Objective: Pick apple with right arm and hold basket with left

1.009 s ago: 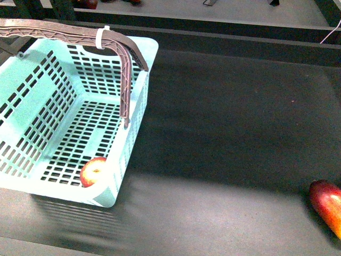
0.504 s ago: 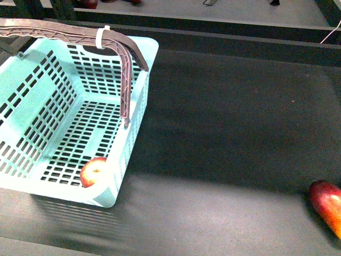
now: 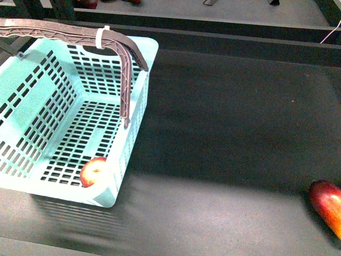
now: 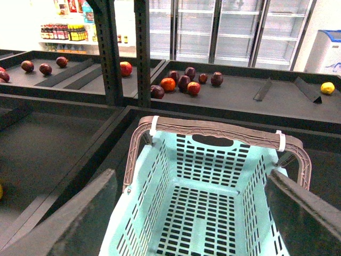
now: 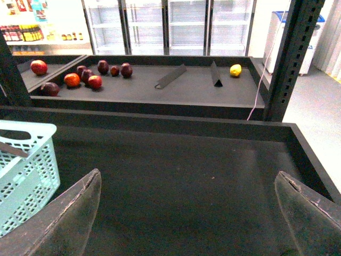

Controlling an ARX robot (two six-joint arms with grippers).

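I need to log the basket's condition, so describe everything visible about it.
The basket is pale turquoise plastic with slotted walls and floor and a cut-out grip in its end wall. Its brown-grey ribbed handle is swung up, with white zip ties on it. It sits upright on the dark mat at the front view's left, partly out of frame. The apple lies in its near corner against the wall. Nothing grips the basket.

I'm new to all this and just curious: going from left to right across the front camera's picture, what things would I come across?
Basket → apple in its near right corner → handle's white zip tie → bare dark surface → elongated red-orange fruit at the right edge.
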